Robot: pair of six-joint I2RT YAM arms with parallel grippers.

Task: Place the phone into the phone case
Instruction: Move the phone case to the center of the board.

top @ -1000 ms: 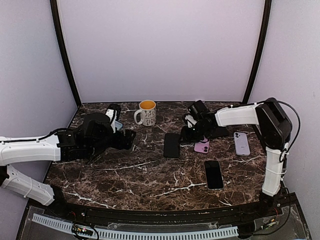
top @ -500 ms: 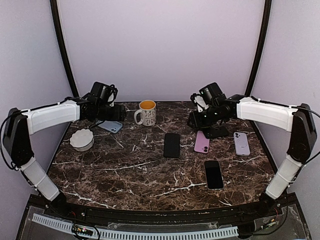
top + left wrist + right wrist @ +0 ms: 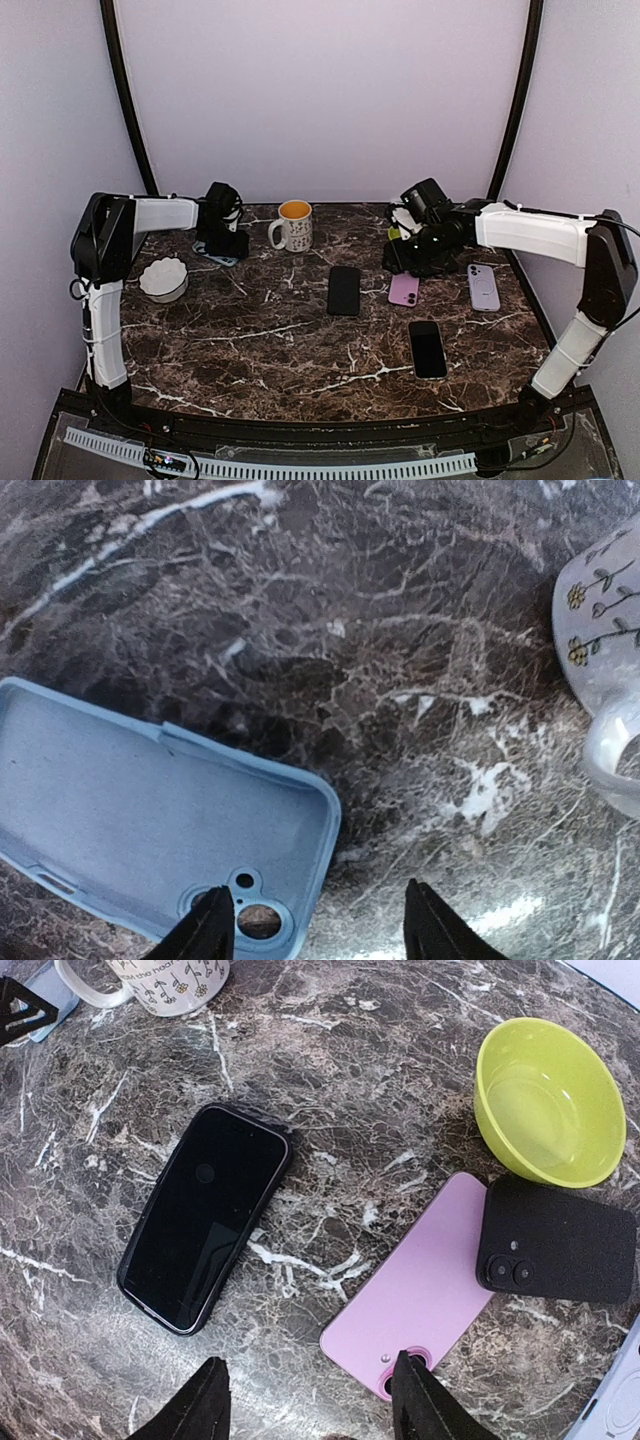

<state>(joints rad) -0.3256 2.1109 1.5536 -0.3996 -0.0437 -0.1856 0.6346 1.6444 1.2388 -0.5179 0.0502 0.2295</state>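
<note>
A light blue phone case (image 3: 150,820) lies hollow side up at the back left of the table (image 3: 217,256). My left gripper (image 3: 320,932) hangs open just above its camera-hole corner, with one fingertip (image 3: 212,930) over the cutout and the other over bare marble. A pink phone (image 3: 420,1285) lies face down right of centre (image 3: 403,290). My right gripper (image 3: 310,1405) is open above its camera end, holding nothing; in the top view the right gripper (image 3: 418,252) hovers just behind the phone.
A black phone in a black case (image 3: 205,1215) lies mid-table (image 3: 344,290). Another black phone (image 3: 427,348) lies nearer the front, and a lilac one (image 3: 484,287) at the right. A black case (image 3: 555,1240), green bowl (image 3: 548,1100), mug (image 3: 293,225) and white bowl (image 3: 164,278) stand around.
My left arm swung from the front left to the back left and now hovers over the blue case, its jaws narrower. The right gripper rose, then dipped toward the pink phone, jaws wider.
</note>
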